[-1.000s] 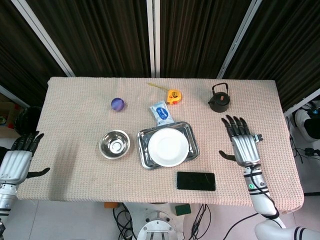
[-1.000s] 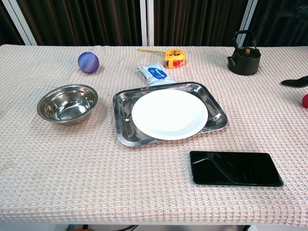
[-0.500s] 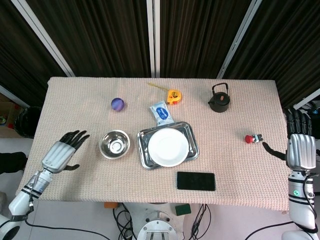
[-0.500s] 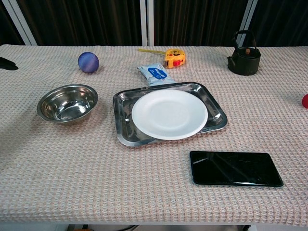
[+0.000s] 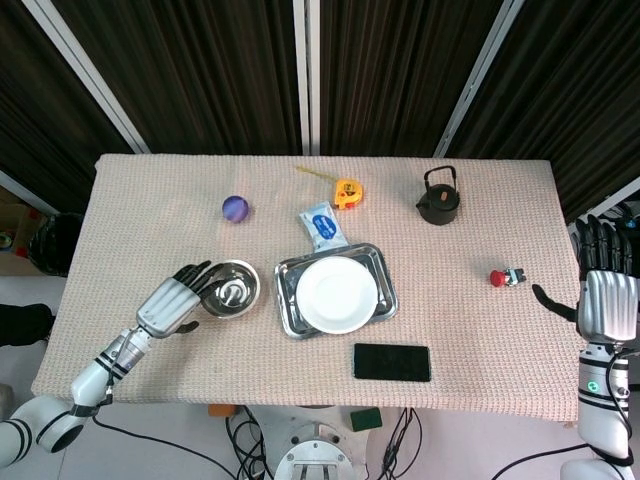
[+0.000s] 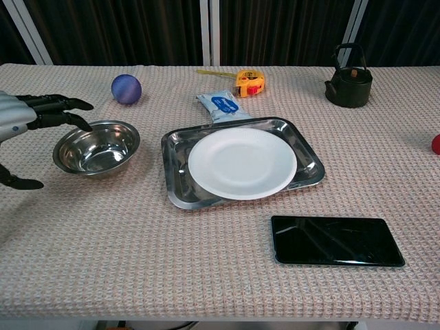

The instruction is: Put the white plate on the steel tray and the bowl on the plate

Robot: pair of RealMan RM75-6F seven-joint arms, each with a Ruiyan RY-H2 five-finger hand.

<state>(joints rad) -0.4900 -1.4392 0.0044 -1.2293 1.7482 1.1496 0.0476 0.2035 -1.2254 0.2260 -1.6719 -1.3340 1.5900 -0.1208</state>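
Note:
The white plate lies on the steel tray at the table's middle. Left of the tray stands the steel bowl, upright and empty. My left hand is at the bowl's left rim, open, fingers spread and reaching over the rim, thumb low on the cloth; whether the fingers touch the rim I cannot tell. My right hand hangs open beyond the table's right edge, holding nothing, out of the chest view.
A black phone lies in front of the tray. Behind it are a blue wipes pack, a yellow tape measure, a purple ball and a black teapot. A small red push-button switch sits at right.
My left hand has swung in from off the table's left side to the bowl's rim. My right hand has withdrawn from the table's right part to past its edge, uncovering the red push-button switch.

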